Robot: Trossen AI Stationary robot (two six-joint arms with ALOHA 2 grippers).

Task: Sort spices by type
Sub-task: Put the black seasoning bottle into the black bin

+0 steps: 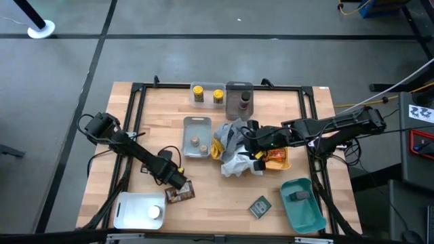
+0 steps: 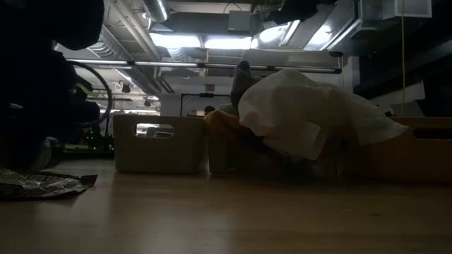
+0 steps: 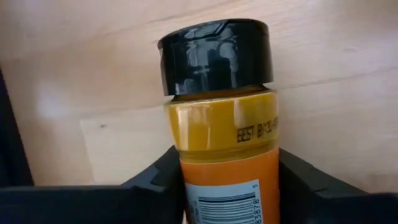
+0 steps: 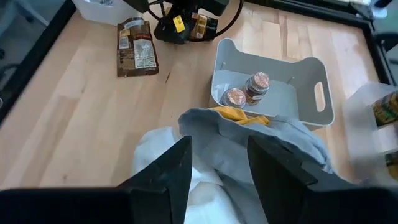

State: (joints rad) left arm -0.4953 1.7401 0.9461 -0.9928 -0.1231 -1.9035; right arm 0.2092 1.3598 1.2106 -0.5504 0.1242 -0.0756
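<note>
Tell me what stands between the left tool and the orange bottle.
Nothing visible does. In the left wrist view the orange bottle already sits between the left tool's dark fingers, its black cap above bare wood.

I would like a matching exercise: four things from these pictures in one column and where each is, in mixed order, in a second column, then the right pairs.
Things:
1. orange bottle
2. round pots
3. brown packet
4. yellow jars

Places:
A. in the clear tray
B. between the left gripper's fingers
C. flat on the bare table
D. in the grey tray

Pairs: 1-B, 2-D, 3-C, 4-A
</note>
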